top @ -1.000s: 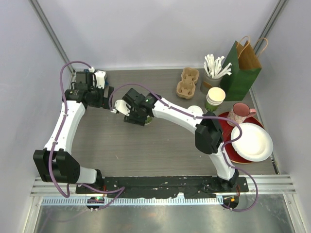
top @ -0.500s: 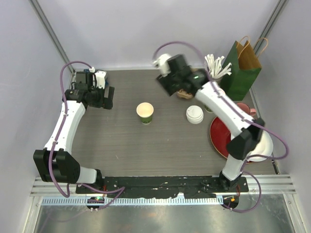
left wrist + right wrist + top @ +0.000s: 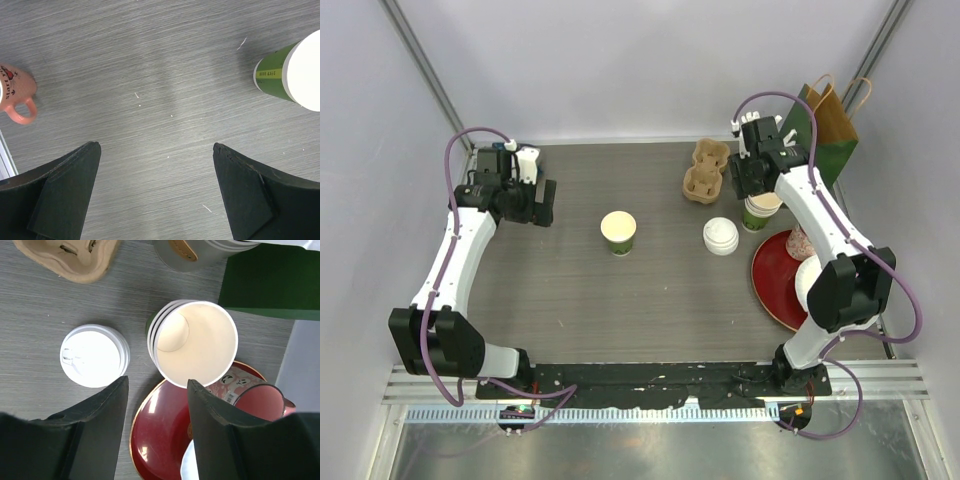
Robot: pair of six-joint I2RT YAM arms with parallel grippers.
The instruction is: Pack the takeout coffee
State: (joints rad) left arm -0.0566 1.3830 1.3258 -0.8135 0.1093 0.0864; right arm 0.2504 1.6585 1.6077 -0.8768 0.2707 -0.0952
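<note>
The right arm reaches from its base to the far right of the tabletop (image 3: 570,290), its wrist bent downward. The right tool (image 3: 157,385) hangs over the stack of lidless cups (image 3: 195,342), jaws parted and holding nothing. The left arm is folded along the left side with its wrist pointing inward. The left tool (image 3: 155,147) is spread wide and empty above bare wood. One green cup (image 3: 618,232) stands uncovered mid-tabletop. A white lid (image 3: 720,237) sits well to its right, near the red plate (image 3: 775,285); what lies beneath the lid cannot be told.
</note>
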